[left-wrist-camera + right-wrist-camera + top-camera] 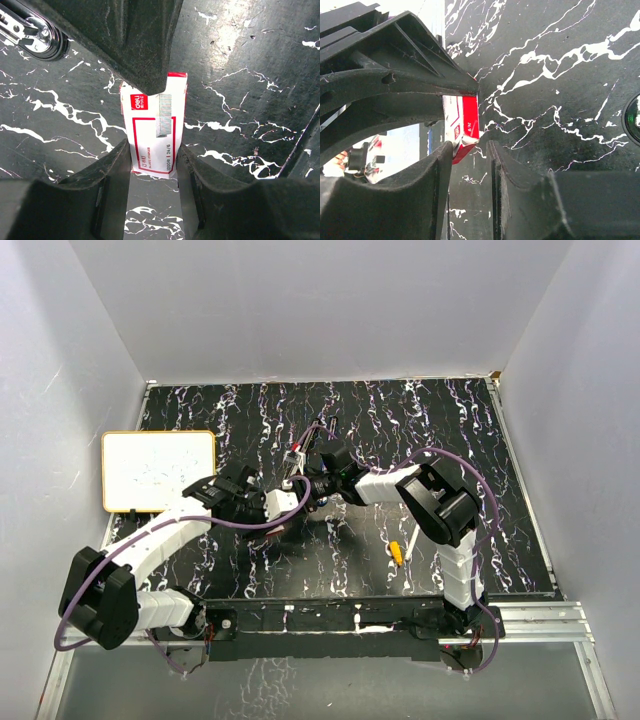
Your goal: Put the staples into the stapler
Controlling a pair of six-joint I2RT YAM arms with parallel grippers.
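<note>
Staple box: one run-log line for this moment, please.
phase: box handling | left jaws: shut on staple box | right jaws: apart at the box's end

Soft, even light; pale glare on table; sharp focus.

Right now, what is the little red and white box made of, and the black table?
The staples box looks like thin cardboard, matte, with printed lettering and sharp folded edges. The table top looks smooth and slightly glossy, black with white marble-like veins. I cannot tell whether it is real stone or a print.
</note>
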